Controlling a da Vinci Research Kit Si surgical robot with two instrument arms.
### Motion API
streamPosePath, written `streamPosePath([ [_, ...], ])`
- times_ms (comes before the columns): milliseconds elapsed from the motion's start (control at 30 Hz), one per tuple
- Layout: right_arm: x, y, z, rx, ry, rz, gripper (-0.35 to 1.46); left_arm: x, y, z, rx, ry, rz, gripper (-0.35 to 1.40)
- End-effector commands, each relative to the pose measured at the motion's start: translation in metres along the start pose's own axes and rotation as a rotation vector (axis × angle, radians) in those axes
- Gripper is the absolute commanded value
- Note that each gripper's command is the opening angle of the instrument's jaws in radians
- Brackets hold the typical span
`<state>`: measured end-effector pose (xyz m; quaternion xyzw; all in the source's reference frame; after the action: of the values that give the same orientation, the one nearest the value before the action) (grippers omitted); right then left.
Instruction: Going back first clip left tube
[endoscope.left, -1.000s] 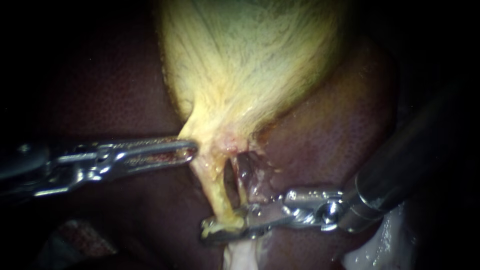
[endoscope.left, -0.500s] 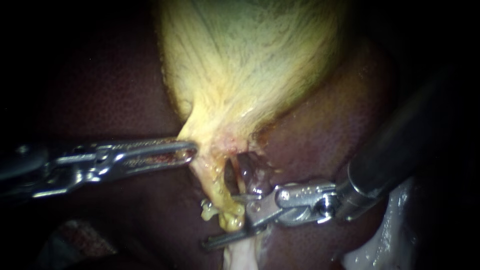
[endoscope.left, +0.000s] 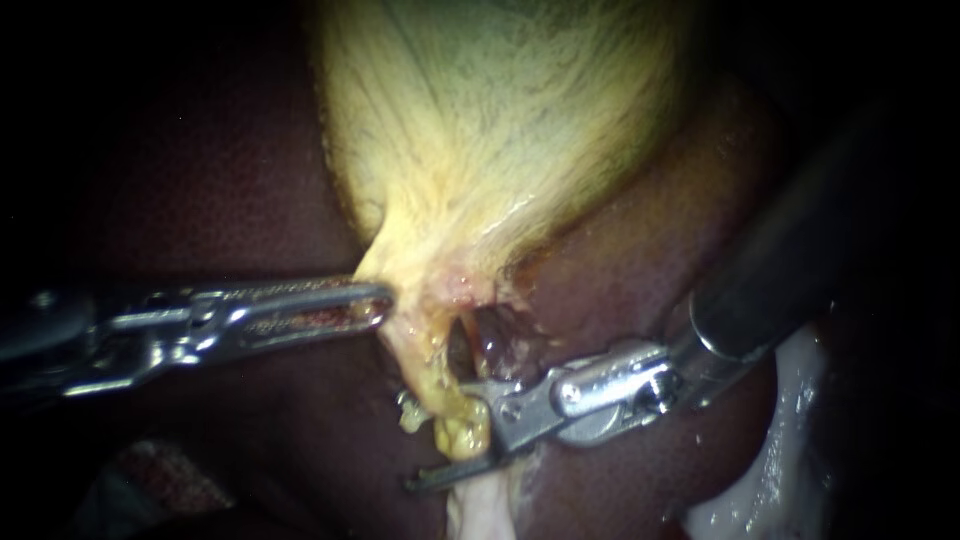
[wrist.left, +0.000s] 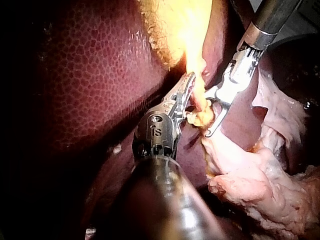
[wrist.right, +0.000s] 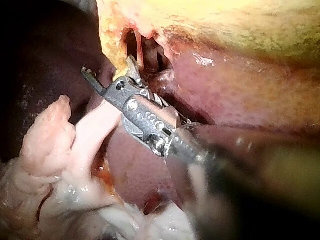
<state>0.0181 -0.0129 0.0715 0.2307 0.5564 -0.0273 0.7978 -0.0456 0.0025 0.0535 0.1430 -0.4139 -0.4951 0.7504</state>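
Left instrument (endoscope.left: 380, 303) lies flat across the dark liver (endoscope.left: 200, 190). Its jaws are pressed together on the fringe of the gallbladder (endoscope.left: 500, 130), pinching the tissue right where the yellow body narrows to its neck. Below that neck the tissue splits into two strands with a dark slot between them.

The left tube (endoscope.left: 428, 365) is the yellow strand. It runs down from just beside the left jaws' tips and ends in a lumpy yellow knob.

Now the right instrument (endoscope.left: 440, 438): its shaft slants in from the upper right and its jaws are spread wide. The upper jaw sits at the foot of the slot, the lower jaw juts out beneath the knob, and the knob rests in the gap between them. Whether either jaw touches it, I cannot tell.

On the left wrist view, the right jaws stand open like a fork just ahead of the left jaws, with yellow tissue in the crook. On the right wrist view, one jaw tip pokes into the slot between the strands and the other points out past the yellow tube.

There is a small pale nub (endoscope.left: 405, 412) on the tube's outer side, too small to tell whether it is a clip. Pale fatty tissue (endoscope.left: 790, 440) lies under the right shaft, and a whitish strand (endoscope.left: 480, 510) shows just below the lower jaw.
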Motion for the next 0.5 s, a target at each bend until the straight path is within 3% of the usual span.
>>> streamPosePath([
  [33, -0.0001, 0.0, 0.0, 0.001, -0.002, -0.003, 0.6, 0.0, 0.0, 0.0, 0.0, 0.0, 0.0, -0.21],
  [267, -0.0002, -0.0001, -0.0001, 0.002, -0.002, 0.002, 0.6, 0.0, 0.0, 0.0, 0.0, 0.0, 0.0, -0.21],
  [500, -0.0001, -0.0007, 0.0, 0.0, 0.006, 0.355, 0.6, 0.0, 0.0, 0.0, 0.0, 0.0, 0.0, -0.21],
])
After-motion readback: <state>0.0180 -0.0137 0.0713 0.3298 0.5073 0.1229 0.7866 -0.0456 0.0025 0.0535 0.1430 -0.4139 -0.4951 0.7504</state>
